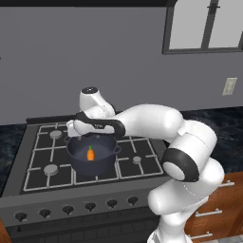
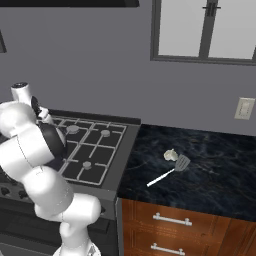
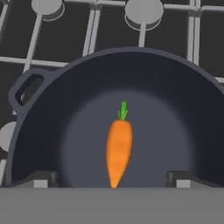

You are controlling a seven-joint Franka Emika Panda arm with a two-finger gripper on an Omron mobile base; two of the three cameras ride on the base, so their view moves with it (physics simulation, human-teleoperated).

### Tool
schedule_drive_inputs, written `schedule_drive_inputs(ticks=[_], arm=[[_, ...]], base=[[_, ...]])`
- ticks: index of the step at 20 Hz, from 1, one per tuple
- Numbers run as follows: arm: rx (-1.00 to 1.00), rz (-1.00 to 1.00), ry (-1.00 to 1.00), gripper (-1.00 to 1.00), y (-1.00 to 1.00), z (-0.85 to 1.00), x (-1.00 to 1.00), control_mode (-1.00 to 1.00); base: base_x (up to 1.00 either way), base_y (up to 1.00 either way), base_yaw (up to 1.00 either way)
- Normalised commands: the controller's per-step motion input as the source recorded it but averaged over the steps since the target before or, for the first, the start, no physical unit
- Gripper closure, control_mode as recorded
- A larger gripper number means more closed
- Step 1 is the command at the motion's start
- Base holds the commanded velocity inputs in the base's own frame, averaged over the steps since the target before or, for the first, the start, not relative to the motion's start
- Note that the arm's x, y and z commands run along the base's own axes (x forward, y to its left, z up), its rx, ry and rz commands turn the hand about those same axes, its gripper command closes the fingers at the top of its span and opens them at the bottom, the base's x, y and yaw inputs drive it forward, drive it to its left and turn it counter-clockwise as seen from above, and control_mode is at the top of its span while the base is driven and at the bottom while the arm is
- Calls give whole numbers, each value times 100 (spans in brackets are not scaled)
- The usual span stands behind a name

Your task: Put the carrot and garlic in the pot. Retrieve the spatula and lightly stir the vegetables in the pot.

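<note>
In the hand view the end effector hangs directly over the pot, its two dark tips spread wide apart with nothing between them. The carrot lies loose on the pot's floor, green top pointing away from the tips. The pot sits on the grates of the stove, between the burners, and the left base view shows the carrot inside it beneath the arm's wrist. Farther off to the right, on the dark marbled counter, the garlic rests just beside the blade of the spatula, whose pale handle slants toward the counter's front edge.
</note>
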Motion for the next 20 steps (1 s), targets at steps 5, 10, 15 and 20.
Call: schedule_drive_inputs(ticks=[5,10,15,20], arm=[[0,0,-1,-100,-19,57,-40,-100],[0,-3,-2,-100,-43,31,-37,-100],[-3,0,-7,-100,-69,17,-32,-100],[-2,0,-1,-100,-77,9,-22,-100]], base=[[0,0,0],[0,0,0],[0,0,0],[0,0,0]])
